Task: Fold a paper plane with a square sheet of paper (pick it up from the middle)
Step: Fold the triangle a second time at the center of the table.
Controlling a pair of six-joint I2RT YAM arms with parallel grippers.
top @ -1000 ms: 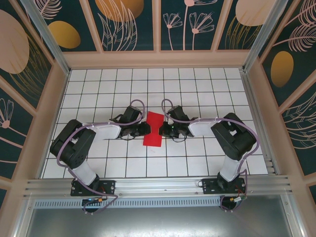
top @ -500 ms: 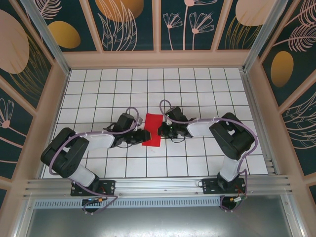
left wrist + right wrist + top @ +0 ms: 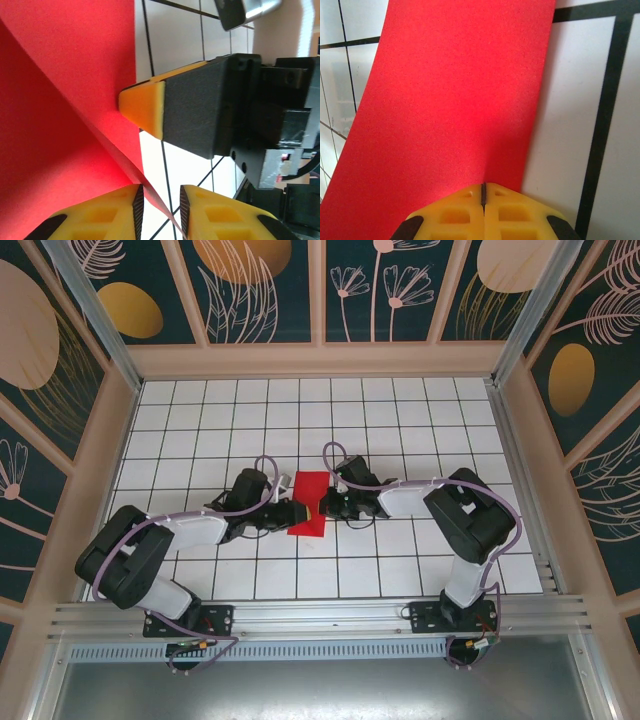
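paper point(image 3: 311, 504): plain red, no print readable.
table point(image 3: 400, 420): black grid lines, no numbers or letters.
walls point(image 3: 270, 290): leaf and flower patterns, no lettering.
arms point(image 3: 470, 515): no brand or label readable.

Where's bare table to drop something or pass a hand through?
Free: the far rows of the table between paper and back wall; the near strip between left arm and right arm; the right edge beyond that arm. Crowded: the middle, where left gripper and right gripper meet at the paper.

Matt, slightly grainy red paper point(image 3: 445, 100), smooth yellow plastic fingertips point(image 3: 510, 209), glossy white table point(image 3: 400, 410), dull grey metal rail point(image 3: 320, 615).
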